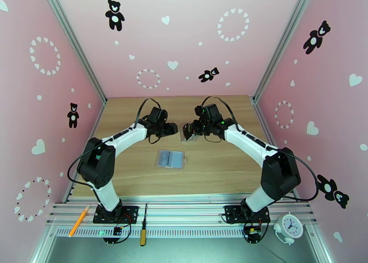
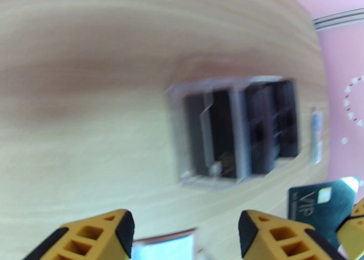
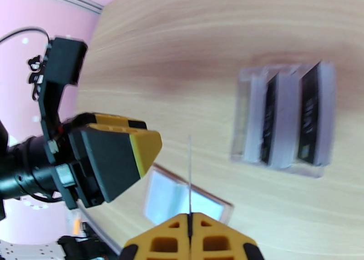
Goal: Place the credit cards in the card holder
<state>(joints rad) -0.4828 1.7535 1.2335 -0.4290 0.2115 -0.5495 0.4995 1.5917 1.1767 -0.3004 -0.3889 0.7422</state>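
Black-faced, clamped edge-on in the right gripper (image 3: 189,224): one of the credit cards (image 2: 314,204), hanging just far of the open card holder (image 1: 170,158). Spread wide, empty, on the left gripper (image 2: 186,231). Apparently none sleeved yet; more in the clear rack (image 3: 284,120).

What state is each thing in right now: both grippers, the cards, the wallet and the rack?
left gripper: open, empty.
right gripper: shut on the credit card.
credit card: pinched by the right gripper.
card holder: open, lying flat.
clear rack: holds dark cards upright.
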